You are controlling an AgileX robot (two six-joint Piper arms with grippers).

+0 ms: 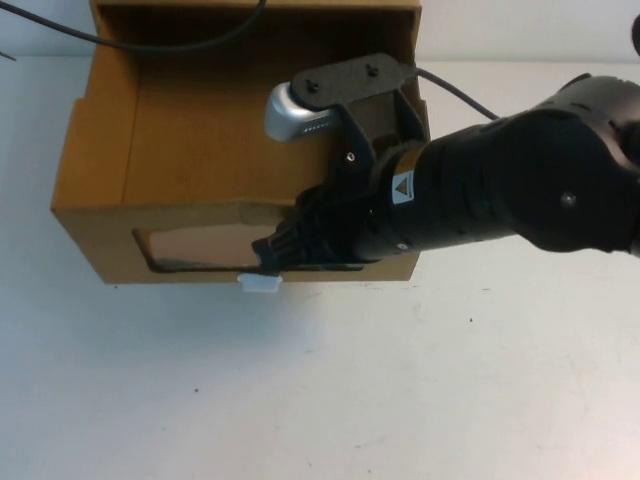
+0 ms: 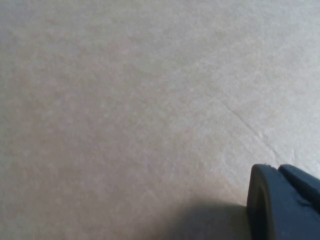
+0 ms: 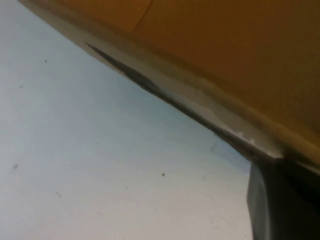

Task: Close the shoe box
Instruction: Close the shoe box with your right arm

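Note:
The shoe box (image 1: 200, 160) is brown cardboard and stands at the far middle of the table, its drawer open from above. Its front has a wide clear window (image 1: 195, 248) with a small white tab (image 1: 260, 284) below it. My right gripper (image 1: 272, 258) reaches over the box from the right and sits at the front face, right beside the tab. In the right wrist view the box front (image 3: 225, 45) runs diagonally across the frame, with part of my right gripper (image 3: 280, 200) against its lower edge. My left gripper (image 2: 285, 205) shows only in its wrist view, close to a plain cardboard surface.
The white table (image 1: 300, 380) stretches in front of the box. A black cable (image 1: 150, 45) runs across the box's back edge. My right arm (image 1: 540, 180) covers the box's right side.

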